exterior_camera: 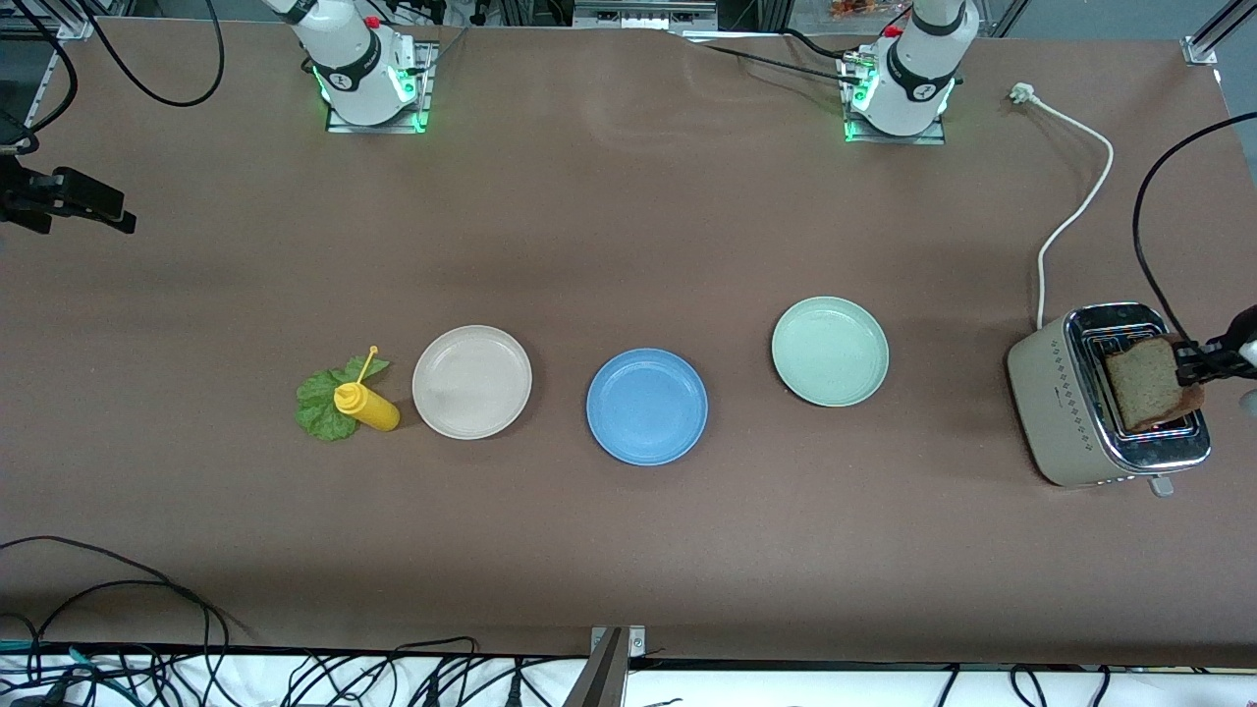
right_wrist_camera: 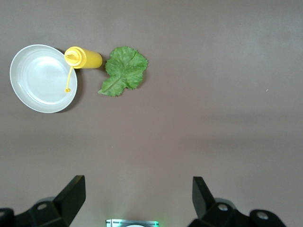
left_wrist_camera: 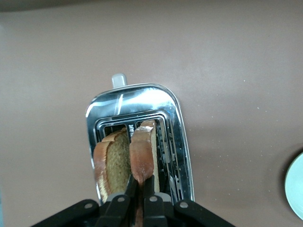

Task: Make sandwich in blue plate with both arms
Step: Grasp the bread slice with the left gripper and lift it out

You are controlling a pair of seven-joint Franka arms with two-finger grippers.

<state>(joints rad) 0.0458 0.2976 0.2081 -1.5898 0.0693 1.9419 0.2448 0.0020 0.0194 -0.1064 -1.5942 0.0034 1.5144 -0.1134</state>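
The blue plate point(exterior_camera: 646, 405) sits bare in the middle of the table. My left gripper point(exterior_camera: 1183, 361) point(left_wrist_camera: 140, 182) is shut on the top edge of a brown bread slice point(exterior_camera: 1144, 383) point(left_wrist_camera: 143, 151) that stands partly out of a toaster slot. A second slice point(left_wrist_camera: 113, 161) stands in the other slot. The green lettuce leaf point(exterior_camera: 319, 403) point(right_wrist_camera: 124, 70) lies on the table toward the right arm's end. My right gripper point(right_wrist_camera: 137, 178) is open and empty, high over the table between its base and the lettuce.
The silver toaster point(exterior_camera: 1061, 403) point(left_wrist_camera: 175, 123) stands at the left arm's end with a white cord point(exterior_camera: 1080, 206). A beige plate point(exterior_camera: 471, 381) point(right_wrist_camera: 40, 78) and a pale green plate point(exterior_camera: 830, 351) flank the blue plate. A yellow squeeze bottle point(exterior_camera: 368, 406) point(right_wrist_camera: 85, 57) lies beside the lettuce.
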